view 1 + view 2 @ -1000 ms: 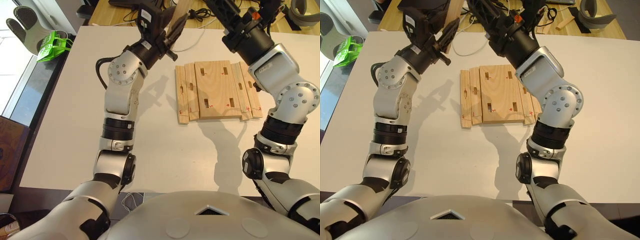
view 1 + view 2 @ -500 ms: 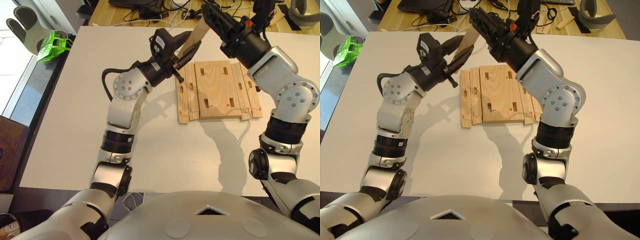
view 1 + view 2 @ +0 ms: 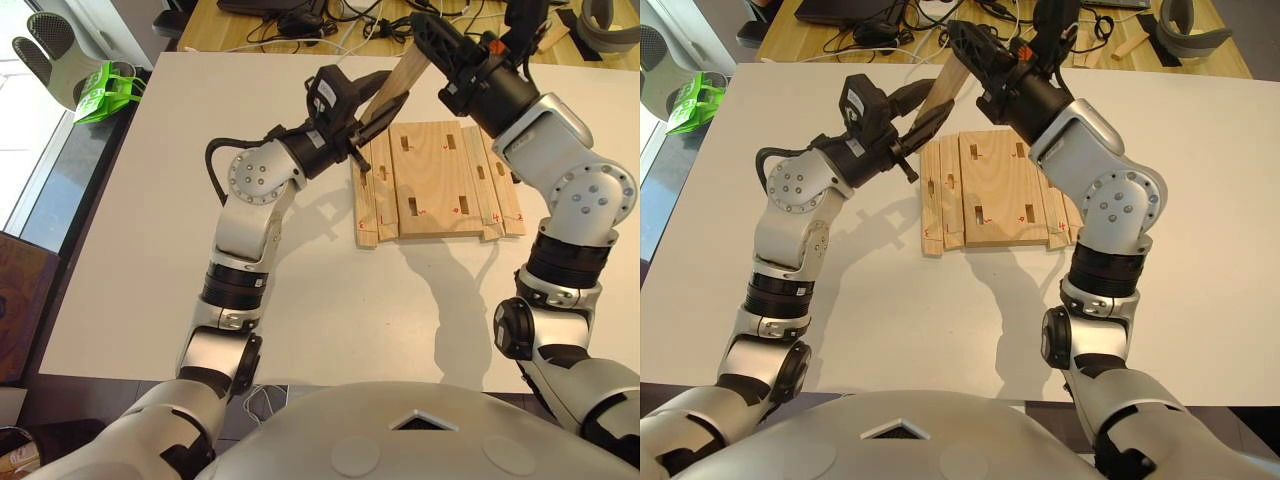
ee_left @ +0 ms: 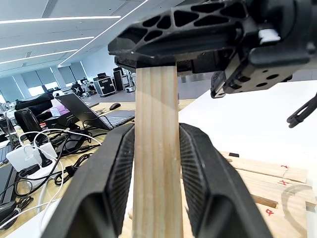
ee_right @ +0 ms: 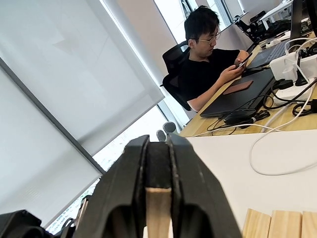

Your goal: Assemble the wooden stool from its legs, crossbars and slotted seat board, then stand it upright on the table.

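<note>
The arms have drawn together over the past second. The left gripper (image 4: 157, 131) has swung right from over bare table to the far left corner of the laid-out wood. The right gripper (image 5: 157, 144) has hardly moved, but has closed. In the last half second they have hardly shifted.

The white table (image 3: 150, 250) carries the stool parts lying flat, right of its middle. The seat board (image 3: 432, 180) is the widest piece, with four slots cut through it and small red marks. Two narrow strips (image 3: 372, 200) lie against its left edge. More strips (image 3: 497, 190) lie against its right edge, partly under the right arm.

A wooden stick (image 3: 403, 78) is held in the air above the far left corner of that group. It is tilted, with its higher end pointing far and right.

The right gripper is clamped on the stick's higher, far end, which sits tight between its two fingers (image 5: 129, 188). The left gripper is lower on the same stick, and its two fingers (image 4: 114, 168) lie against the stick's opposite sides. The two grippers are clearly apart from each other along the stick.

A green bag (image 3: 105, 90) sits off the table's far left corner. Cables (image 3: 330, 20) lie on the desk beyond the far edge.
</note>
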Controlling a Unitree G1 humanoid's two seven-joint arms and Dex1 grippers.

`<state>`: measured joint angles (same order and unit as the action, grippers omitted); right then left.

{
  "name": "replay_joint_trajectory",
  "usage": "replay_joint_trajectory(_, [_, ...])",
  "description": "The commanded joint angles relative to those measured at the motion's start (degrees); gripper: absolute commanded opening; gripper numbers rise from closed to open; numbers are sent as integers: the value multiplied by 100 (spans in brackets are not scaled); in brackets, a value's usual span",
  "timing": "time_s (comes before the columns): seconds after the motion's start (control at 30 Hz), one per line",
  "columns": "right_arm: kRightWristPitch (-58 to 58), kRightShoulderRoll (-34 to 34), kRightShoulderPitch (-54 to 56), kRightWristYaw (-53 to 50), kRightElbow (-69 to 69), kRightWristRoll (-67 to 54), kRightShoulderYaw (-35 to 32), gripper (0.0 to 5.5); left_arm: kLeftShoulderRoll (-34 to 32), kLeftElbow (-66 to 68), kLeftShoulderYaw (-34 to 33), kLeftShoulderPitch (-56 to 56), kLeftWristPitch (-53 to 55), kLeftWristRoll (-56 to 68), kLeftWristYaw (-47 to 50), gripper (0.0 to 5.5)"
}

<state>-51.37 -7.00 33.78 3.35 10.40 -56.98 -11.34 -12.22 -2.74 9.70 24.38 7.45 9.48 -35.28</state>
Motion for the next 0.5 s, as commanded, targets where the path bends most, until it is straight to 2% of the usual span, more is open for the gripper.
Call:
replay_joint_trajectory(0.03, [-126,-22,8,-83,-84,26,-14,40,7,-65,6,111,-104,-15,1,129])
replay_joint_trajectory(0.1, [-108,-11,-20,-77,-75,39,-6,40,42,-89,19,125,-100,-8,19,129])
replay_joint_trajectory(0.13, [-76,7,-44,-76,-64,57,0,40,56,-92,30,132,-118,-30,41,165])
replay_joint_trajectory(0.33, [282,72,-86,-160,-118,367,-80,39,180,-36,-160,266,-194,-18,306,246])
replay_joint_trajectory(0.5, [923,-353,-256,-504,-338,1099,-642,39,413,685,-1111,679,-346,-108,1733,311])
